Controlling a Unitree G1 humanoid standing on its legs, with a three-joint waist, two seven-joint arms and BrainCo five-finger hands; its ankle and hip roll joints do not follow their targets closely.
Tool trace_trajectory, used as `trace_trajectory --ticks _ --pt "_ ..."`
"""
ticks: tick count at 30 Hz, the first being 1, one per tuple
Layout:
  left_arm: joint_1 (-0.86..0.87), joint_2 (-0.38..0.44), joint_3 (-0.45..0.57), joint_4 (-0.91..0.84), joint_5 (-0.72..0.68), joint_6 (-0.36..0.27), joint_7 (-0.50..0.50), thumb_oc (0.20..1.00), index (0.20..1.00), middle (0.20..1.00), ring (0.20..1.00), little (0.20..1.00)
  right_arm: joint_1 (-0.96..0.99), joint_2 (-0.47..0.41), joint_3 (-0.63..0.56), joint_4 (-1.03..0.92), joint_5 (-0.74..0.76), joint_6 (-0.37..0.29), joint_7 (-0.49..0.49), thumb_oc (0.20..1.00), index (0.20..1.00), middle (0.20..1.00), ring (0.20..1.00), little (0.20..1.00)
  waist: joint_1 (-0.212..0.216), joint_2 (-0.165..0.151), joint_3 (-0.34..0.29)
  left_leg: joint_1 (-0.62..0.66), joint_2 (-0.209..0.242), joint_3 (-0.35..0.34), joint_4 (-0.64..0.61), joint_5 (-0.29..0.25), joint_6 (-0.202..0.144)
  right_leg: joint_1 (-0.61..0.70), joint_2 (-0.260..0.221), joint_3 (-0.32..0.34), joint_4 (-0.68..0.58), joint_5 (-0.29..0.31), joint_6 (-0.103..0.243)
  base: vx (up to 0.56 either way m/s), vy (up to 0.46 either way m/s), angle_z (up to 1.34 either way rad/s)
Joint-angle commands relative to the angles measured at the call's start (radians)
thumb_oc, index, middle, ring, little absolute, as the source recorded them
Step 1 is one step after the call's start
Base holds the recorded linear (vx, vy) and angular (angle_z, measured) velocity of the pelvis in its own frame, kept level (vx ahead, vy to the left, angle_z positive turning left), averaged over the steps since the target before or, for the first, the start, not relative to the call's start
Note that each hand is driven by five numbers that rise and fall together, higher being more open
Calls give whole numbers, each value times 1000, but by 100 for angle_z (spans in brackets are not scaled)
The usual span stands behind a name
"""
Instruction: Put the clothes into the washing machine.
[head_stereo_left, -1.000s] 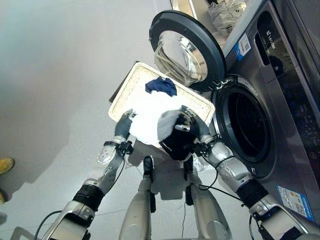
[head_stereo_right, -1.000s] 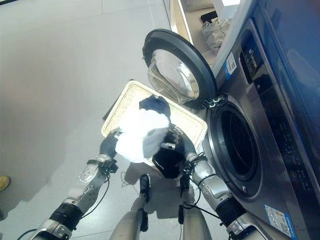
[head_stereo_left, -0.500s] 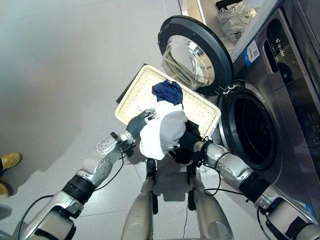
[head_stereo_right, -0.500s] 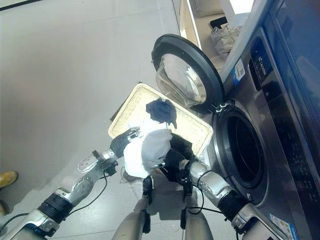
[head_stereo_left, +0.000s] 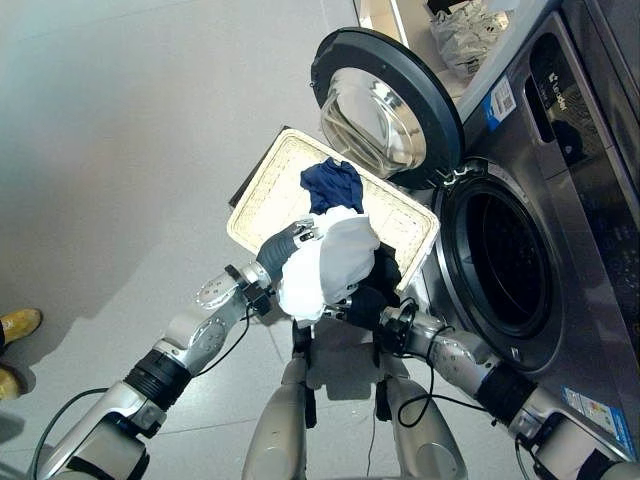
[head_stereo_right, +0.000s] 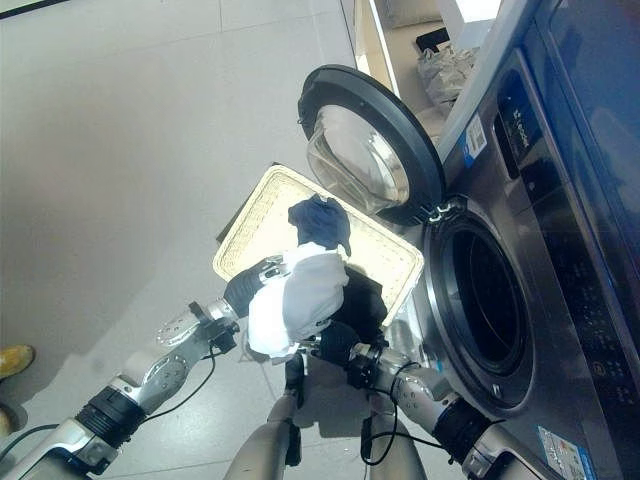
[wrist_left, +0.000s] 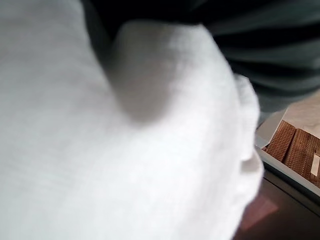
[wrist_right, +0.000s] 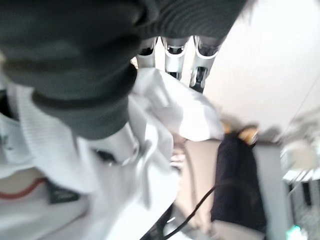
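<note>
Two hands lift a bundle of clothes just by the washing machine (head_stereo_left: 560, 200). The machine is the biggest thing, at 3 o'clock in the eye views. Its drum hole (head_stereo_left: 495, 265) is dark and wide open. Its round door (head_stereo_left: 385, 105) swings out toward 12 o'clock, well clear of the hole. The basket (head_stereo_left: 262, 190) sits on a dark stand under the door, with a blue cloth (head_stereo_left: 332, 184) left in it.

The white cloth (head_stereo_left: 330, 265) hangs in the middle, above the basket's near edge. A black cloth (head_stereo_left: 380, 275) is bunched against it on the machine side. The left hand (head_stereo_left: 285, 243) is curled into the white cloth at 9 o'clock. The right hand (head_stereo_left: 362, 300) is under the bundle at 5 o'clock, and in the right wrist view its fingers (wrist_right: 202, 67) dig into white cloth.

To do this step well, I think both hands should carry the bundle together toward 3 o'clock and push it deep into the hole. Loose ends hang down and could catch on the basket's edge or the hole's rim. The door's hinge side is close at 1 o'clock, so keep low of it. The floor (head_stereo_left: 120, 150) at 9 o'clock has lots of room.
</note>
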Motion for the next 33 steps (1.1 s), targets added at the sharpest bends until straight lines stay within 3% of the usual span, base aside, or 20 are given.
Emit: trace_trajectory --ticks 1,2,5,6,11,13,14,15,16,21,25,33 --pt "-8 -55 -7 -95 6 -55 20 200 200 200 200 200 -20 69 5 -149 157 -94 13 200 200 200 200 200 0 -22 -16 0 -91 61 12 -70 31 -27 23 -3 60 -68 33 -25 31 -7" --pt "20 -66 -5 -86 50 -66 58 200 200 200 200 200 11 87 -11 -157 208 -169 -3 200 200 200 200 200 -4 -22 -9 -5 -93 65 7 -67 32 -34 22 -1 46 -55 36 -29 41 -9" --pt "40 -78 -1 -77 42 -64 73 200 200 200 200 200 30 97 -21 -160 233 -229 -10 200 200 200 200 200 -7 -21 -9 -10 -95 69 3 -63 33 -40 22 2 37 -46 38 -14 32 -15" --pt "63 -93 1 -58 65 -65 103 200 200 200 200 200 44 107 -26 -161 242 -291 -17 200 200 200 200 200 -10 -20 -9 -17 -97 71 0 -64 34 -48 21 5 29 -40 40 -9 35 -12" --pt "88 -112 -7 -8 145 -77 198 200 200 200 200 200 66 132 -43 -151 299 -414 -54 200 200 200 200 200 -13 -17 -9 -26 -103 71 0 -63 37 -60 18 10 25 -32 44 5 24 -11" --pt "95 -121 -10 24 248 -83 307 200 200 200 200 200 72 145 -58 -137 318 -442 -67 200 200 200 200 200 -16 -16 -9 -28 -104 72 0 -64 38 -64 17 11 24 -30 44 13 34 -13" --pt "92 -119 -17 50 344 -88 390 338 338 338 338 338 73 155 -69 -126 310 -484 -86 200 200 200 200 200 -19 -13 -9 -31 -106 76 0 -63 38 -68 16 13 23 -28 46 19 42 -12" --pt "91 -110 -19 53 387 -75 425 831 831 831 831 831 76 156 -81 -120 317 -495 -91 200 200 200 200 200 -19 -11 -9 -33 -107 79 0 -62 38 -70 15 13 22 -28 46 21 40 -6" --pt "93 -107 -20 51 417 -62 451 1000 1000 1000 1000 1000 80 156 -86 -117 317 -504 -96 200 200 200 200 200 -19 -10 -9 -34 -107 80 0 -61 38 -71 15 12 22 -27 46 27 28 -6" --pt "71 -61 -28 49 559 -22 562 1000 1000 1000 1000 1000 81 156 -140 -60 282 -562 -113 200 200 200 200 200 -21 8 -9 -28 -112 82 1 -64 40 -67 9 11 29 -33 46 31 15 -3" --pt "55 -51 -21 67 559 -7 628 1000 1000 1000 1000 1000 78 159 -169 -26 275 -597 -111 200 200 200 200 200 -20 13 -9 -29 -114 78 4 -65 40 -69 4 10 39 -39 47 24 -13 1" --pt "83 -94 74 137 503 -75 782 1000 1000 1000 1000 1000 85 173 -277 70 381 -677 -75 200 200 200 200 200 -20 42 -9 -41 -116 89 12 -70 39 -96 -9 10 79 -59 50 22 -14 1"
